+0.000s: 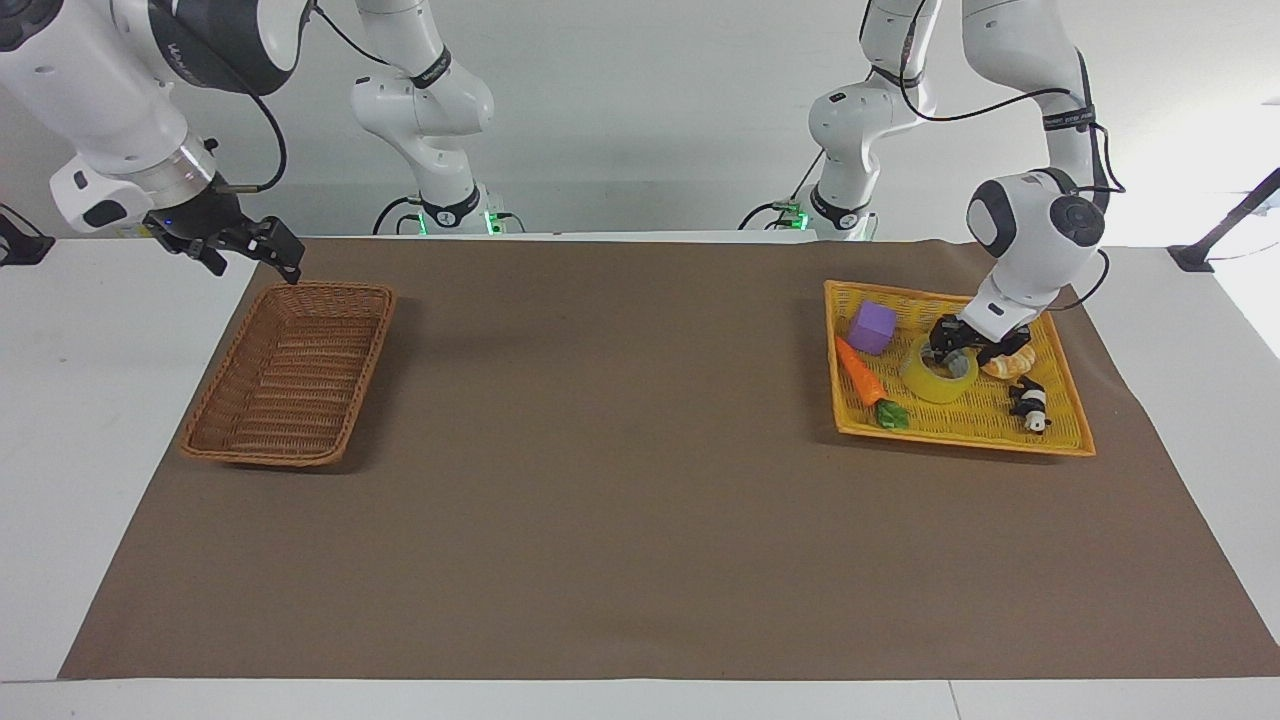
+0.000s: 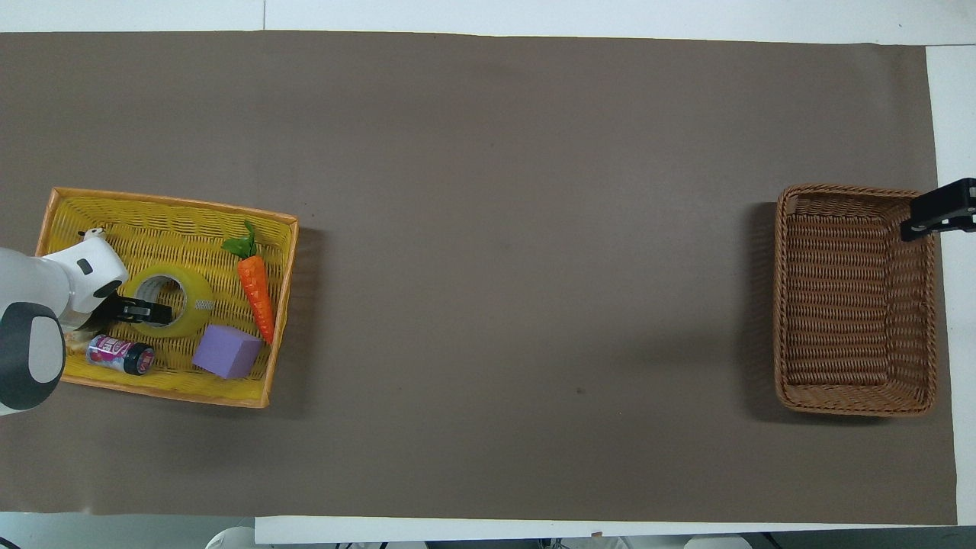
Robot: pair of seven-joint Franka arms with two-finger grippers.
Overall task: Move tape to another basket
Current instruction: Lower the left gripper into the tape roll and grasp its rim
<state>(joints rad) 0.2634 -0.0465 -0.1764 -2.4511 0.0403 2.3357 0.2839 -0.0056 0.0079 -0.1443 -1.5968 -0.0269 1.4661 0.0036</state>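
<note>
- The tape (image 1: 938,374) sits in the yellow tray (image 1: 1060,440) at the left arm's end of the tabletop, well apart from the basket (image 1: 290,370)
- Risk: pinched by one wall only, the roll could swing, slip, or snag the bread (image 1: 1010,362) on lifting
- Left gripper (image 1: 948,345): jaws part open astride the tape's wall, one finger inside the core
- Right gripper (image 1: 270,245) waits over the basket's corner, jaws spread, holding nothing

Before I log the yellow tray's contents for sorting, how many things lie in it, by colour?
Yellow: 1, the tape
Orange: 1, the carrot
Purple: 1, the block
Pink-labelled: 1, the small can
Tan: 1, the pastry, partly hidden by the left gripper
Black and white: 1, the panda figure
Total: 6
</note>
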